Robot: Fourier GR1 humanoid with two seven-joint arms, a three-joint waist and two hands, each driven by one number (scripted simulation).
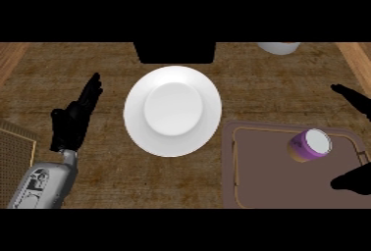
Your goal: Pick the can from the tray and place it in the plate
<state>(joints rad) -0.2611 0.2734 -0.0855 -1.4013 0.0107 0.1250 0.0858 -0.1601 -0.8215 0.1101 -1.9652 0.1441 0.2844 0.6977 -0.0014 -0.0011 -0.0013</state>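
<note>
Nothing done yet: purple can (311, 145) still in tray (261, 196), white plate (172, 111) bare; right hand (357, 142) spread open beside it, left hand (75, 117) open.

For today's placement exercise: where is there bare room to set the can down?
The plate is bare all over. Bare counter lies between the plate and the left hand, and below the plate. The tray is bare left of the can; the right hand crowds it.

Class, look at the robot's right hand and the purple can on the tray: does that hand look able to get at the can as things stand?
Probably yes. The can stands alone on the tray, with nothing over or beside it. The right hand is open at the view's right edge, its parts showing above and below the can, and nothing lies between them.
</note>
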